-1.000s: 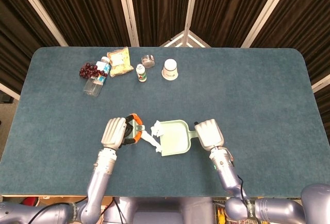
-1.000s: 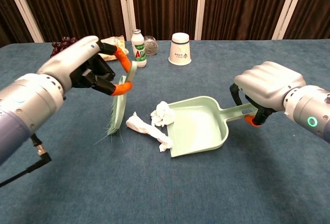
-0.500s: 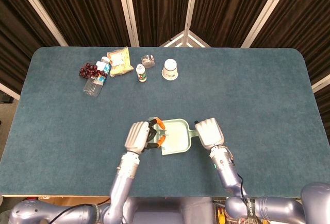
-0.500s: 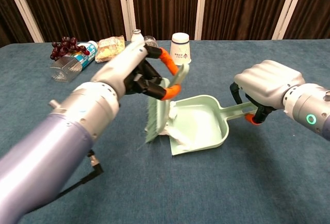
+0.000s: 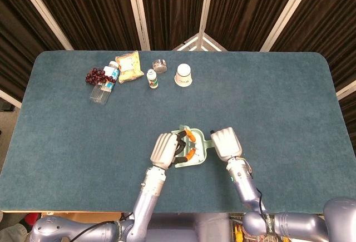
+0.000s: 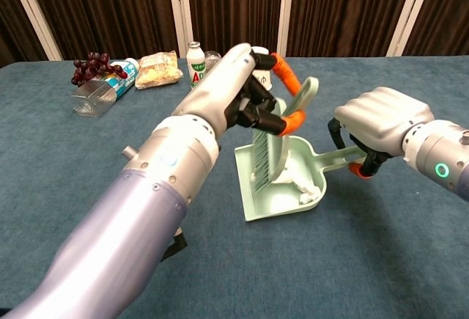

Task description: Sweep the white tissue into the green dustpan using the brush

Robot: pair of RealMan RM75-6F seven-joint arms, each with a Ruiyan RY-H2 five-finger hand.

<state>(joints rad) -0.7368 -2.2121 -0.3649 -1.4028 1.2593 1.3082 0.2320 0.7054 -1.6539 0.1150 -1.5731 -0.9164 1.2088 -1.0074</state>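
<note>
The green dustpan (image 6: pixel 253 198) (image 5: pixel 196 159) lies on the blue table, its handle gripped by my right hand (image 6: pixel 378 123) (image 5: pixel 224 144). My left hand (image 6: pixel 238 90) (image 5: pixel 166 149) holds the brush (image 6: pixel 272 141) by its green handle, bristles down inside the pan. The white tissue (image 6: pixel 304 184) lies in the pan against its back wall, right of the bristles. In the head view my left hand and the brush (image 5: pixel 189 143) hide the tissue.
At the table's far left lie grapes (image 5: pixel 95 76), a plastic bottle (image 5: pixel 104 87) on its side and a snack bag (image 5: pixel 128 66). A small white bottle (image 5: pixel 151 78), a clear jar (image 5: pixel 161 64) and an upturned paper cup (image 5: pixel 184 74) stand beyond the pan.
My left hand has swept the brush rightward from beside the pan into it. The tissue has gone from the cloth at the pan's mouth to the pan's back. The right hand has stayed.
</note>
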